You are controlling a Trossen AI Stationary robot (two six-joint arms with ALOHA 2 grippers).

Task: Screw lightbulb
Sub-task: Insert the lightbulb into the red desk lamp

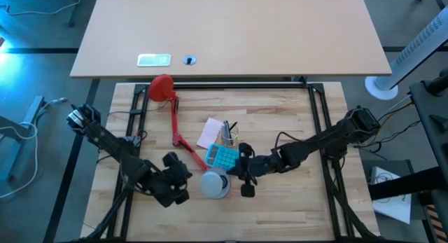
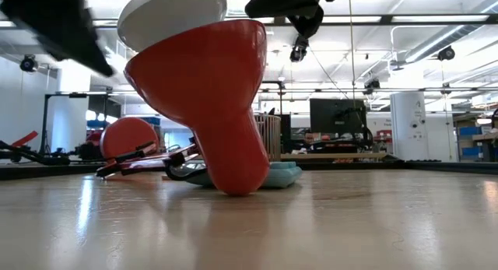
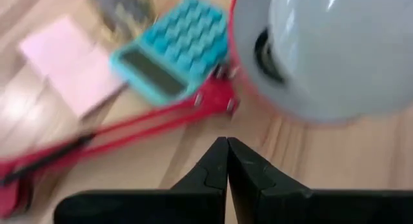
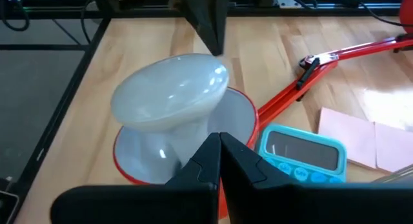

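Two grippers flank the lightbulb (image 4: 171,95) seated in the red lamp shade (image 4: 242,121). The left gripper (image 3: 227,161), at nine o'clock, is pressed together. The right gripper (image 4: 218,153), at three o'clock, is likewise closed on nothing.

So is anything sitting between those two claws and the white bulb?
Nothing visible is. The bulb sits tilted in the red lamp shade. The right gripper is right beside it and the left gripper faces the shade, both with jaws shut. The blue calculator lies off to one side.

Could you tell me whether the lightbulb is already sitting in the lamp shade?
Yes, in: the lightbulb stands neck-down, tilted, inside the lamp shade. How far it is screwed in cannot be told.
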